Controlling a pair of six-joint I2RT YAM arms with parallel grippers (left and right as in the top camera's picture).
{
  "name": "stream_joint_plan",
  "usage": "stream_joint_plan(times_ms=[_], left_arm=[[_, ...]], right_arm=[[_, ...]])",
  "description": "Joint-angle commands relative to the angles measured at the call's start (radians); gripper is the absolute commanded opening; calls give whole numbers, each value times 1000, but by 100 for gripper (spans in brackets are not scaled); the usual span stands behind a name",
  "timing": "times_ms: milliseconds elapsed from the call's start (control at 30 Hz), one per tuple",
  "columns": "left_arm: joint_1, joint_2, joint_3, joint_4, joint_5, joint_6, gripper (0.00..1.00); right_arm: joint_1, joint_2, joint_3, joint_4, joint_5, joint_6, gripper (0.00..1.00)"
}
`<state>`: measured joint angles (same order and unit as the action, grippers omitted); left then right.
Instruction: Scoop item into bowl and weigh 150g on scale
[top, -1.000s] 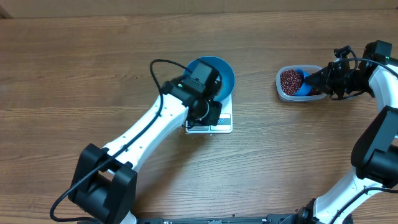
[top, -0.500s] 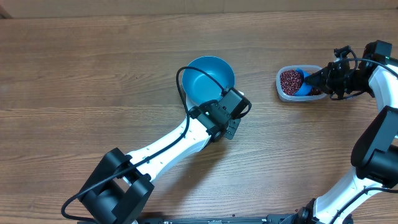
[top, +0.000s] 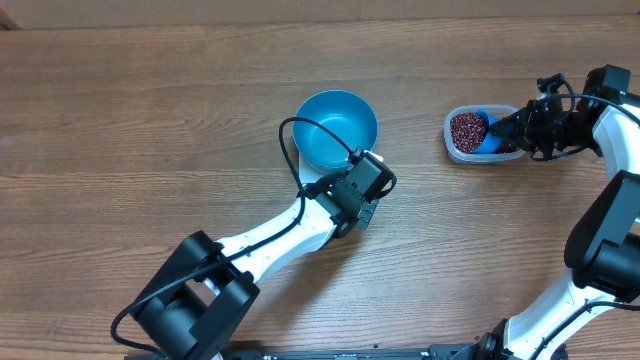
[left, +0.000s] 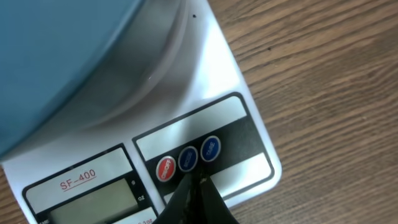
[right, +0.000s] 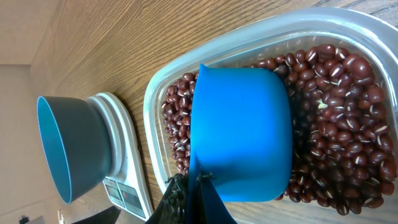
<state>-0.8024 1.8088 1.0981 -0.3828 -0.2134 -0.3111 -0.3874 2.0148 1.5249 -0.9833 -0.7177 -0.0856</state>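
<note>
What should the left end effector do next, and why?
Probably lower the shut left end effector onto one of the buttons of the scale: it hovers right at them, the display looks blank, and the bowl on the scale is empty.

We note 1 clear plastic rounded-rectangle tub (top: 460, 156) on brown wood-grain table (top: 150, 100), toward right edge. 1 small blue plastic scoop (right: 241, 134) lies inside tub.
</note>
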Motion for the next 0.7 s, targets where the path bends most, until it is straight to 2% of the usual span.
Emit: stream_joint_plan(times_ms=[0, 667], left_arm=[[14, 30, -15, 10, -45, -3, 4], [37, 76, -15, 29, -60, -2, 4]], right_arm=[[23, 75, -60, 2, 133, 4, 4], [23, 75, -60, 6, 140, 4, 4]])
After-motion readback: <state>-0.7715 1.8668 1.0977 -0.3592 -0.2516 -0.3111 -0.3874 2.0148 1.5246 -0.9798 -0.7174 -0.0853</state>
